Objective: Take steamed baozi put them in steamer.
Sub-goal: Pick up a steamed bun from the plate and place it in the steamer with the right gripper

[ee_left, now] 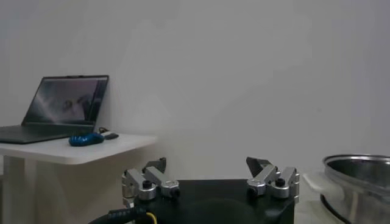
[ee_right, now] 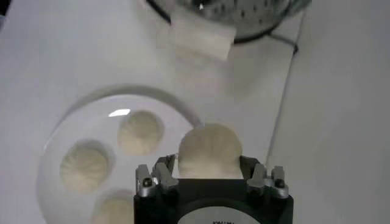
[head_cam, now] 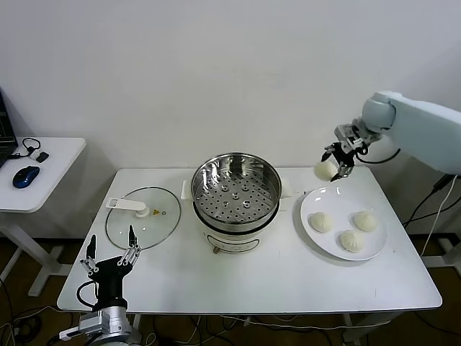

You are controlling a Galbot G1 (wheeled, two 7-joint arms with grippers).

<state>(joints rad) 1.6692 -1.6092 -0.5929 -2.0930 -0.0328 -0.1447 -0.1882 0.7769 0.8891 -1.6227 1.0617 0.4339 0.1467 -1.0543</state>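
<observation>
Right tool (head_cam: pixel 337 163) gripping baozi (head_cam: pixel 325 170), pleated top facing wrist camera, above plate (head_cam: pixel 308 216)

A white table (head_cam: pixel 238 274) carries a round white plate (head_cam: pixel 325 241) toward its right side and a glass lid (head_cam: pixel 142 218) with a white handle lying flat toward its left. Off to the left, a smaller white side table (head_cam: pixel 50 162) holds a blue mouse (head_cam: pixel 26 175), a laptop (ee_left: pixel 58 109) and a small dark item beside a cable.
</observation>
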